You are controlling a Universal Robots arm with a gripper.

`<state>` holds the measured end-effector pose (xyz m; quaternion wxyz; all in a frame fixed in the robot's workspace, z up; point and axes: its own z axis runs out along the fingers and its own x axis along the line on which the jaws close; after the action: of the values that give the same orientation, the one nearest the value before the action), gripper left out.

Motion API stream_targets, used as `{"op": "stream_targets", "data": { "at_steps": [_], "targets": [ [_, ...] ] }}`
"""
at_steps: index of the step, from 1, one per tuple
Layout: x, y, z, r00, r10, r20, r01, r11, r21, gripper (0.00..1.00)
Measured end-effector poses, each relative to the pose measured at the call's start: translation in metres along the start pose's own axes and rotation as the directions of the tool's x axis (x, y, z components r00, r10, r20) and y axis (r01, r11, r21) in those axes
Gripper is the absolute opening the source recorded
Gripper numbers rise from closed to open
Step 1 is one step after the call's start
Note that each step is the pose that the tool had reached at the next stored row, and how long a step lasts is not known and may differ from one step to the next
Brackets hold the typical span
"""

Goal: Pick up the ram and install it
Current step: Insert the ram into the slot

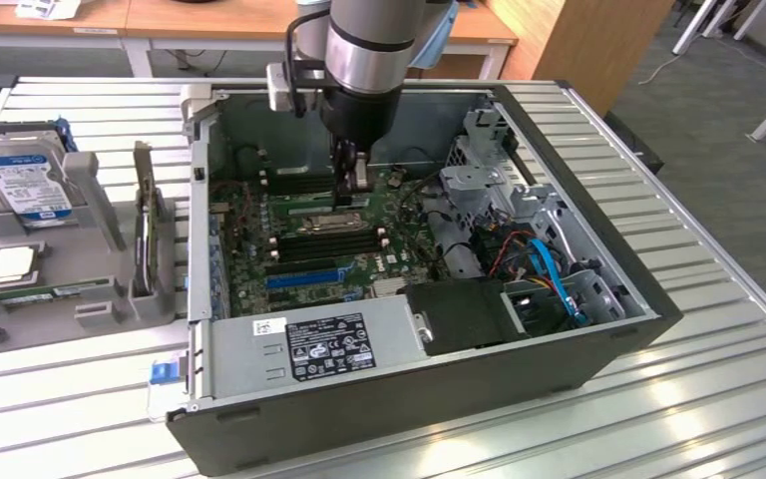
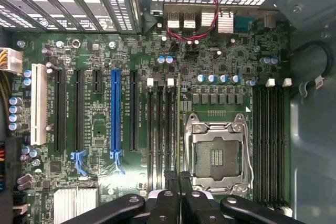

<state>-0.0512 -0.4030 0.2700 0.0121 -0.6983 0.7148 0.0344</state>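
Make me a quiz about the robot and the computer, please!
1. True or false: the computer case is open, so the motherboard shows.
2. What is the gripper shut on? A) a screwdriver B) the ram C) a fan
3. Fill in: the long coloured slot on the motherboard is ___.
Key: 1 true; 2 B; 3 blue.

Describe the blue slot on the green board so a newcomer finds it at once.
Look inside the open computer case at the green board on its floor. Black slots lie side by side there; the blue slot stands between two of them, the only one of its colour.
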Motion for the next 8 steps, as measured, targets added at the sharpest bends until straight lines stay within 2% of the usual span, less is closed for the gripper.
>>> {"op": "stream_targets", "data": {
  "at_steps": [8],
  "targets": [
    [0.0004,-0.0002,0.0056,1.0000,0.002,0.0000,-0.002,1.0000,0.0001,0.12]
  ]
}}
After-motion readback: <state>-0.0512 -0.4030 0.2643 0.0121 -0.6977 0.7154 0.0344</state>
